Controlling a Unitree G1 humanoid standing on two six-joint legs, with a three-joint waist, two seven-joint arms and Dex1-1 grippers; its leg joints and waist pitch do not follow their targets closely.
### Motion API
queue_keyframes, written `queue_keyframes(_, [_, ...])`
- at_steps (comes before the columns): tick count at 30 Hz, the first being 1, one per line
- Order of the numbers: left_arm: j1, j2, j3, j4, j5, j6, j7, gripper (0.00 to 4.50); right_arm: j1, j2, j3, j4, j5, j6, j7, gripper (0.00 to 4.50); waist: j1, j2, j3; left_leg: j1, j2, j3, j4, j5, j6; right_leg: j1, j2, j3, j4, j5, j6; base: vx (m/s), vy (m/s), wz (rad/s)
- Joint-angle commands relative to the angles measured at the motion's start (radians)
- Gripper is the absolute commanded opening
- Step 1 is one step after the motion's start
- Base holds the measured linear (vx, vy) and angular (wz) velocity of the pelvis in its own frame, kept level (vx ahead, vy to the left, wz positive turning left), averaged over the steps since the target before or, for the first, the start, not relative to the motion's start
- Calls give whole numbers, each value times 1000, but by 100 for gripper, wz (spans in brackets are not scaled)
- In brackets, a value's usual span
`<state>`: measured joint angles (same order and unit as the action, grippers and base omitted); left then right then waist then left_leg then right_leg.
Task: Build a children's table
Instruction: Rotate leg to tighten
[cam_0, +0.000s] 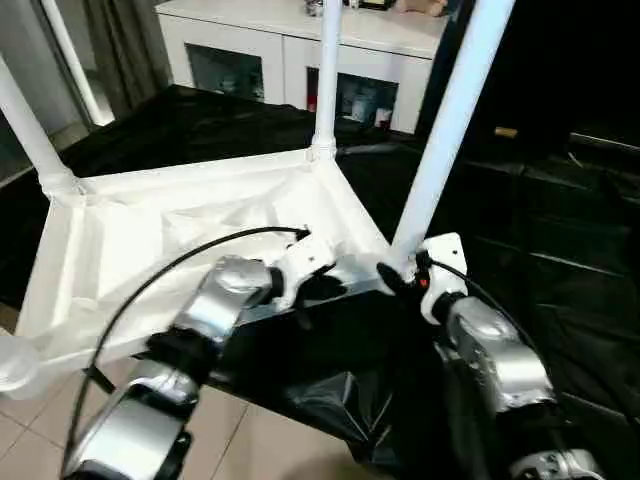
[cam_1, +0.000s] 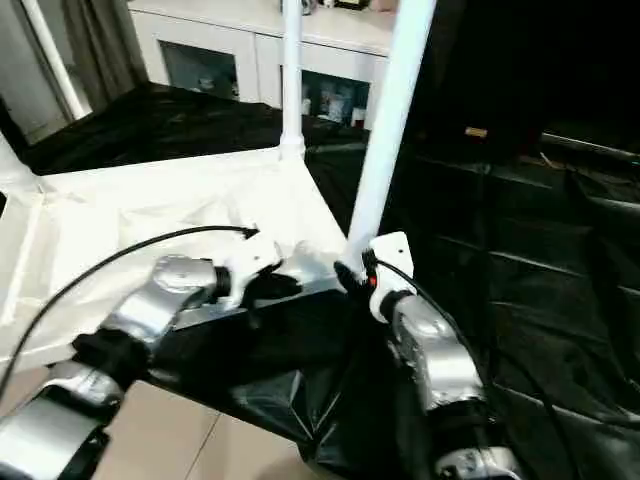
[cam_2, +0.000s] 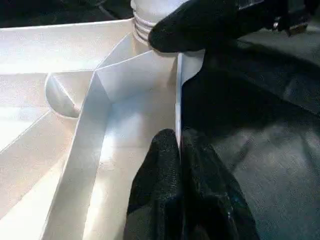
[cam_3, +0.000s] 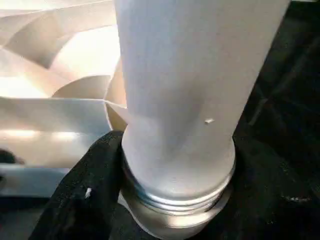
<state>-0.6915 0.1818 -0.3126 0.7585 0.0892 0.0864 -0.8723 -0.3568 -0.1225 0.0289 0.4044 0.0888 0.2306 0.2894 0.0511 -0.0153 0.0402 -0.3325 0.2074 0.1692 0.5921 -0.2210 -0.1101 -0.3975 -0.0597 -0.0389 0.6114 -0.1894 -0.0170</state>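
Observation:
The white children's table top (cam_0: 200, 230) lies upside down on black sheeting, ribs facing up. White tubular legs stand in its far-left (cam_0: 30, 130) and far-right (cam_0: 328, 70) corner sockets, and a white rounded part (cam_0: 15, 365) shows at the near-left corner. My right gripper (cam_0: 400, 275) is shut on the fourth leg (cam_0: 450, 110) near its base, and the black fingers (cam_3: 85, 190) wrap just above its threaded end (cam_3: 175, 200) at the near-right corner. My left gripper (cam_0: 320, 285) is shut on the top's near rim (cam_2: 178, 100), close beside that corner.
A white cabinet with glass doors (cam_0: 250, 50) stands behind the work. Crumpled black sheeting (cam_0: 560, 250) covers the surface to the right and hangs over the near edge. Tiled floor (cam_0: 270, 440) shows below. A thin white pole (cam_0: 70, 60) leans at the far left.

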Motion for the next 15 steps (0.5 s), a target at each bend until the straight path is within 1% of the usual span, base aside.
queue_keyframes(1, [-2,-20,-19,42,33,16,57,0,6,18,41,19,-12,3,20,275,-1,3,-48,-10,10,1,-73,-138,19,51,-62,41,-80,-204,-179,0,0,0])
queue_keyframes(2, [-4,-16,-22,44,38,5,52,0,6,17,31,17,8,-2,44,275,0,4,-48,-11,10,1,-73,-142,21,51,-63,41,-81,-207,-178,0,0,0])
queue_keyframes(3, [-6,-11,-25,45,41,-4,45,0,7,13,22,11,24,-5,66,331,1,3,-49,-10,11,1,-73,-150,25,51,-64,41,-81,-209,-178,0,0,0])
queue_keyframes(4, [-6,-6,-25,45,42,-12,37,0,6,6,18,6,33,-7,80,345,2,5,-48,-10,12,1,-74,-156,26,50,-63,41,-82,-210,-178,0,0,0])
queue_keyframes(5, [-1,6,-26,36,38,-23,16,0,3,-10,8,-3,45,-7,101,345,3,4,-49,-10,12,1,-74,-158,28,52,-64,41,-81,-207,-180,0,0,0])
queue_keyframes(6, [4,19,-26,28,34,-36,-8,0,0,-30,4,-13,50,-8,123,354,4,4,-49,-10,12,1,-73,-155,31,53,-64,41,-81,-201,-182,0,0,0])
queue_keyframes(7, [11,33,-27,19,30,-47,-33,0,-3,-53,3,-22,56,-11,153,354,4,3,-49,-14,12,0,-73,-146,34,55,-64,41,-79,-188,-184,0,0,0])
queue_keyframes(8, [18,47,-30,10,24,-68,-65,0,-6,-77,5,-31,57,-12,184,380,5,2,-50,-13,13,0,-73,-140,36,55,-65,41,-78,-180,-185,0,0,0])
queue_keyframes(9, [29,63,-33,-4,15,-91,-107,0,-7,-107,14,-43,58,-11,226,388,4,2,-53,-17,13,-1,-71,-112,44,61,-64,40,-71,-126,-197,0,0,0])
queue_keyframes(10, [40,77,-33,-18,5,-101,-143,0,-5,-136,23,-58,60,-5,274,392,3,3,-54,-18,13,-1,-70,-99,48,61,-64,41,-68,-101,-203,0,0,0])
queue_keyframes(11, [41,79,-34,-20,4,-104,-148,0,-4,-140,25,-60,60,-5,282,392,2,3,-54,-18,13,0,-69,-95,53,62,-64,40,-67,-83,-211,0,0,0])
queue_keyframes(13, [66,119,-46,-55,-11,-139,-235,0,8,-212,53,-100,64,-2,403,392,1,1,-55,-17,13,3,-65,-76,75,62,-62,41,-60,-22,-233,0,0,0])
queue_keyframes(14, [84,145,-48,-83,-33,-159,-297,0,18,-260,73,-126,69,-2,484,392,2,3,-55,-16,14,2,-65,-75,81,61,-63,41,-60,-16,-238,0,0,0])
queue_keyframes(15, [89,151,-45,-91,-44,-164,-317,0,21,-275,78,-133,71,-2,508,392,3,1,-55,-17,16,2,-64,-70,90,64,-63,42,-57,1,-244,0,0,0])
